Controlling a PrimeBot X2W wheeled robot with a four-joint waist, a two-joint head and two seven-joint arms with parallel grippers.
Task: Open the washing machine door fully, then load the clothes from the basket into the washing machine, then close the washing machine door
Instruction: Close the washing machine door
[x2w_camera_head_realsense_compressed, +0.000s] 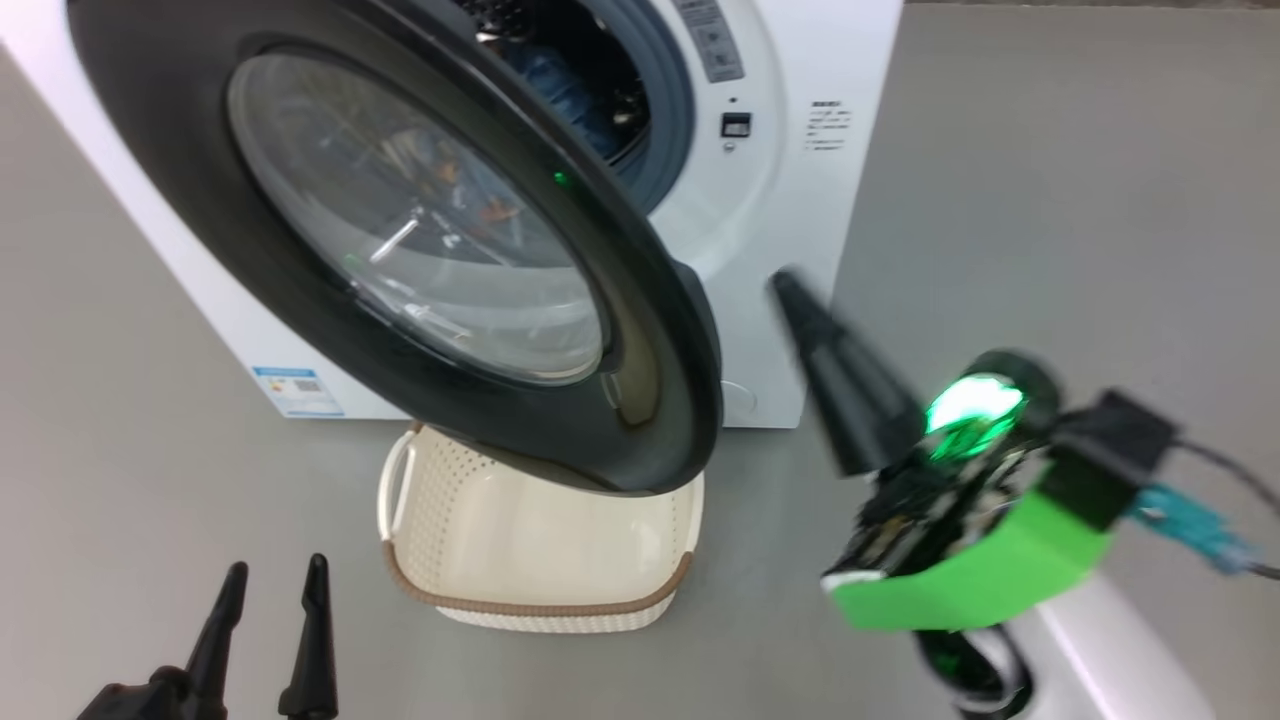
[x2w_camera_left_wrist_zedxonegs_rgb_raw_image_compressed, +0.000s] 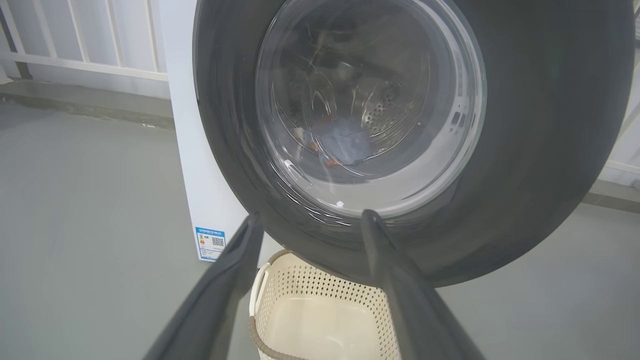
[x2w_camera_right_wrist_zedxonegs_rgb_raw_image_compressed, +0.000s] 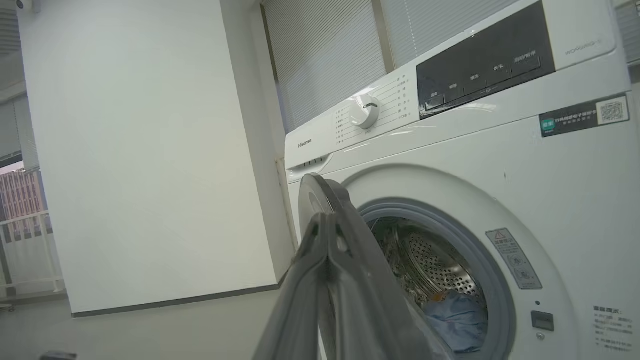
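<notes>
The washing machine (x2w_camera_head_realsense_compressed: 790, 200) stands with its door (x2w_camera_head_realsense_compressed: 670, 340) swung partway open, black rim and glass window facing me. The clothes (x2w_camera_head_realsense_compressed: 560, 85) lie inside the steel drum, light blue with orange marks, also visible through the glass (x2w_camera_left_wrist_zedxonegs_rgb_raw_image_compressed: 345, 142) and past the grey seal (x2w_camera_right_wrist_zedxonegs_rgb_raw_image_compressed: 457, 320). The cream basket (x2w_camera_head_realsense_compressed: 530, 605) sits on the floor under the door and holds nothing. My right gripper (x2w_camera_head_realsense_compressed: 790, 290) is shut on nothing, its tip just right of the door's free edge (x2w_camera_right_wrist_zedxonegs_rgb_raw_image_compressed: 312, 187). My left gripper (x2w_camera_head_realsense_compressed: 277, 565) is open, low at the left, short of the door (x2w_camera_left_wrist_zedxonegs_rgb_raw_image_compressed: 550, 150).
Grey floor (x2w_camera_head_realsense_compressed: 1050, 200) spreads to the right and left of the machine. A white wall (x2w_camera_right_wrist_zedxonegs_rgb_raw_image_compressed: 150, 150) and a white railing (x2w_camera_left_wrist_zedxonegs_rgb_raw_image_compressed: 75, 60) stand to the machine's left. The basket (x2w_camera_left_wrist_zedxonegs_rgb_raw_image_compressed: 320, 280) lies directly below the hanging door.
</notes>
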